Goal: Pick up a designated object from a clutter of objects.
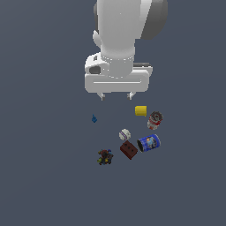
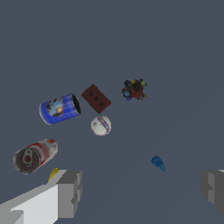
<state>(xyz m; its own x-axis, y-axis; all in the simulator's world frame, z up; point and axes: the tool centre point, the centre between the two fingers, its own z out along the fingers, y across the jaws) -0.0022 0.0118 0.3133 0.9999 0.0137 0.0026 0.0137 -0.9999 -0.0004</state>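
The designated object, a small dark lumpy thing [image 1: 105,157] with green, blue and red specks, lies on the grey floor nearest the camera in the exterior view; it also shows in the wrist view [image 2: 134,89]. My gripper [image 1: 117,96] hangs open and empty high above the clutter, well apart from the lumpy thing. In the wrist view its two grey fingers [image 2: 70,192] stand wide apart. The clutter: red-brown block [image 1: 128,150], white ball [image 1: 125,134], blue labelled can [image 1: 149,142], red-white can [image 1: 155,119], yellow cylinder [image 1: 141,111].
A tiny blue cone-like piece [image 1: 94,118] lies alone on the exterior view's left, also seen in the wrist view [image 2: 158,163]. The red-brown block [image 2: 96,98], ball [image 2: 101,126] and both cans [image 2: 60,109] [image 2: 35,156] lie near each other on the flat grey floor.
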